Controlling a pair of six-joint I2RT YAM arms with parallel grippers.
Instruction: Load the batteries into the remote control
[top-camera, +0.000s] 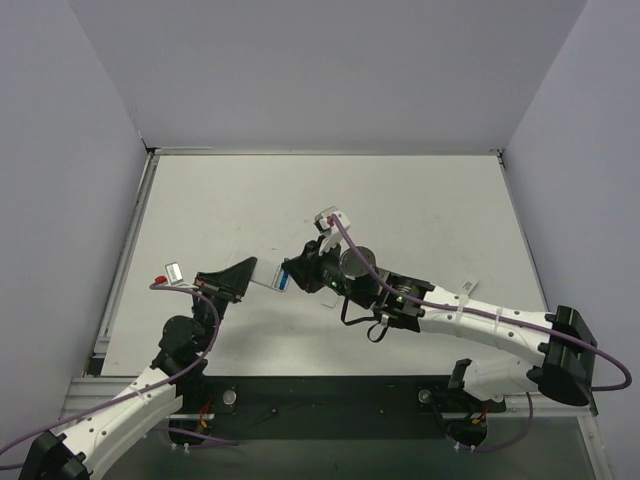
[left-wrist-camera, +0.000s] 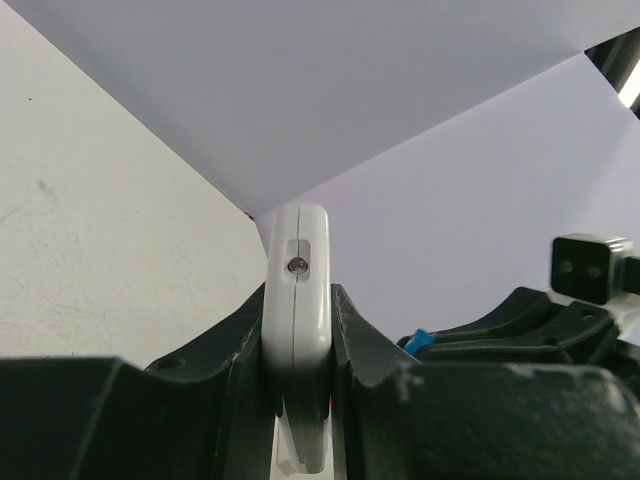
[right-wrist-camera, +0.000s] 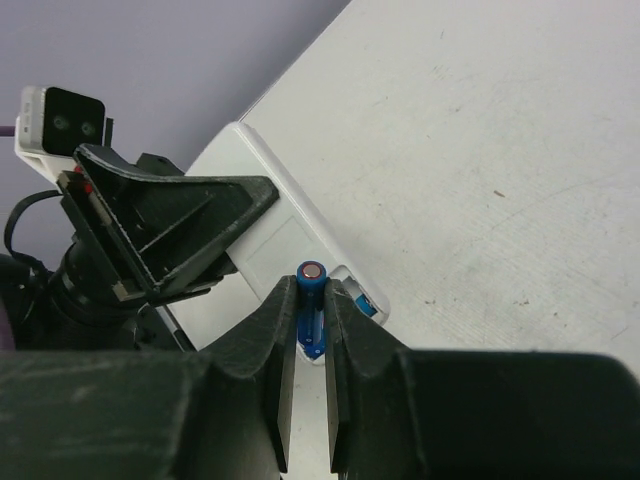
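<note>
Pinched shut on a blue battery (right-wrist-camera: 311, 285): right claw (right-wrist-camera: 311, 335), low centre of its wrist view, the battery's metal end toward the top of the frame. Just beyond the tips, the open compartment of the white remote (right-wrist-camera: 265, 235), with a second battery (right-wrist-camera: 366, 304) lying inside. Clamped on the remote's broad faces, centre frame: left claw (left-wrist-camera: 297, 345). White table (right-wrist-camera: 480, 140) filling the upper right. From overhead, both claws close together left of centre.

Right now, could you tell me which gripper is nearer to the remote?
Left. The left gripper is shut on the remote; the right gripper holds a battery at its open end.
</note>
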